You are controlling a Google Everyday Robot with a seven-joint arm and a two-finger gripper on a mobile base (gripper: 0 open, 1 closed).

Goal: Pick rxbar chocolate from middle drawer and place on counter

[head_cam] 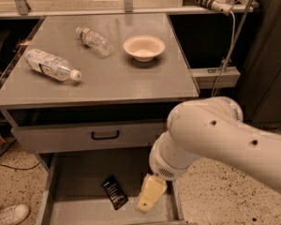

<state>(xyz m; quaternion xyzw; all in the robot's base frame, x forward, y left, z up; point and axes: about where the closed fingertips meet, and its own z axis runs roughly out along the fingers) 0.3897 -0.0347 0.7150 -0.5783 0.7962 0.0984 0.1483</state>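
Note:
The rxbar chocolate (114, 192) is a small black wrapper lying flat on the floor of the open middle drawer (79, 172), near its middle. My gripper (150, 194) hangs at the end of the big white arm, low over the drawer's right part, a short way right of the bar and apart from it. The grey counter (107, 74) lies above the drawer.
On the counter lie two clear water bottles (51, 64) (94, 40) and a white bowl (144, 47). A shut grey drawer front with a black handle (105, 135) sits just above the open drawer. A white shoe (7, 214) is on the floor at left.

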